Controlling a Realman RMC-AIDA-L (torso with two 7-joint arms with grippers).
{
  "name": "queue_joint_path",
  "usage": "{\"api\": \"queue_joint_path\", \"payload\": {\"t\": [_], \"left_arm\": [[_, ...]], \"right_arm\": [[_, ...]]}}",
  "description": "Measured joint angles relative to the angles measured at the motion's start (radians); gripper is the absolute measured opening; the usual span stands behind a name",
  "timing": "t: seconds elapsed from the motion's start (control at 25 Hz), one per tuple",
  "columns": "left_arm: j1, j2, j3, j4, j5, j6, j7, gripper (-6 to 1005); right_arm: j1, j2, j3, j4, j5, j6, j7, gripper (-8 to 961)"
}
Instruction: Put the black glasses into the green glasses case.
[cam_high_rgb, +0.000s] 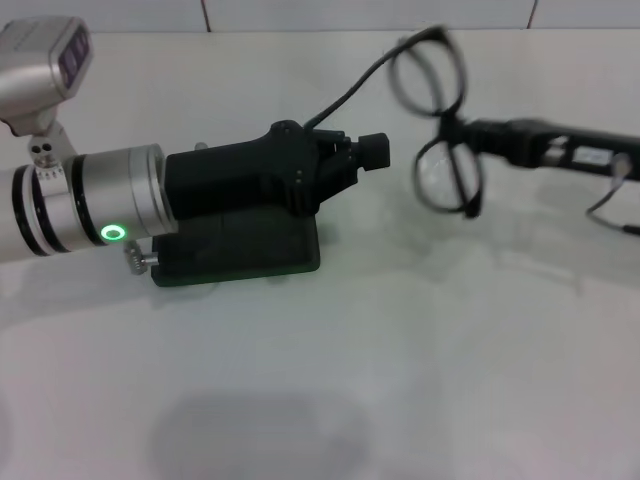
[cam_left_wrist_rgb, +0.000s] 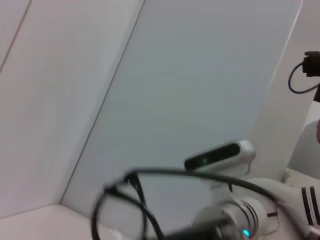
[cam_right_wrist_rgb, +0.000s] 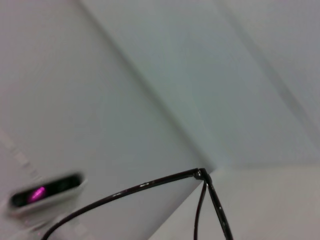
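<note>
White tabletop (cam_high_rgb: 320, 400) against a pale tiled wall, glasses held in the air above it.

The right gripper (cam_high_rgb: 480, 135) reaches in from the right, clamped on the black glasses (cam_high_rgb: 440, 120) at the bridge, lifted clear of the table. The frame's long axis runs toward and away from the robot, one lens stacked beyond the other, a temple arm trailing left. The left gripper (cam_high_rgb: 372, 150) hovers over the green glasses case (cam_high_rgb: 240, 262), left of the glasses; its fingers are closed.

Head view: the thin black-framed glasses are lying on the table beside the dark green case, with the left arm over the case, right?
Not lying on the table: the head view shows the thin black-framed glasses held up by the right hand, beside the dark green case under the left arm.
</note>
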Motion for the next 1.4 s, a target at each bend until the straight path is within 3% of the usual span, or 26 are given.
{"api": "queue_joint_path", "payload": {"t": [0.28, 0.44, 0.72, 0.96, 1.12, 1.4], "left_arm": [[0.011, 0.004, 0.008, 0.000, 0.068, 0.002, -0.031, 0], [0.014, 0.010, 0.015, 0.000, 0.113, 0.002, -0.053, 0], [0.013, 0.013, 0.037, 0.000, 0.119, 0.003, -0.064, 0], [0.011, 0.012, 0.038, 0.000, 0.118, 0.003, -0.061, 0], [0.009, 0.012, 0.039, 0.000, 0.116, 0.003, -0.060, 0], [0.006, 0.010, 0.039, 0.000, 0.115, -0.002, -0.058, 0]], "right_arm": [[-0.100, -0.008, 0.163, -0.099, 0.002, 0.044, -0.166, 78], [-0.127, 0.001, 0.176, -0.145, 0.000, 0.061, -0.320, 78], [-0.102, 0.012, 0.011, -0.163, -0.012, 0.120, -0.690, 77], [-0.076, 0.019, -0.073, -0.152, 0.035, 0.131, -0.879, 77], [-0.073, 0.019, -0.162, -0.150, 0.131, 0.152, -0.941, 76], [-0.057, 0.019, -0.212, -0.148, 0.162, 0.141, -0.946, 76]]}}
